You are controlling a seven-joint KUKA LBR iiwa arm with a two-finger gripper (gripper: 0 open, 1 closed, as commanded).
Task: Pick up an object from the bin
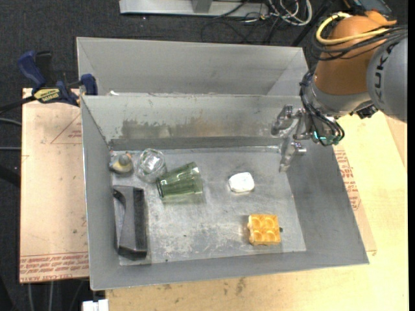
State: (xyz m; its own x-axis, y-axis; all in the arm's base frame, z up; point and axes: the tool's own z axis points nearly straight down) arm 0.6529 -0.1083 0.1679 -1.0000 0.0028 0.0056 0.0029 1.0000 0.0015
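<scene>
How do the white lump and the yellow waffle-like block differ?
The white lump is smooth and rounded; the yellow block is squarish with a dimpled grid. The white lump looks smaller than the yellow block. The lump lies nearer the gripper, the block farther from it. Both rest loose on the floor of the bin, touching nothing else.

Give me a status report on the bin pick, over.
Claw at far right corner of bin, over bare floor. Nearest thing: white lump, untouched. Yellow waffle block nearer the front. Path to lump unobstructed.
</scene>
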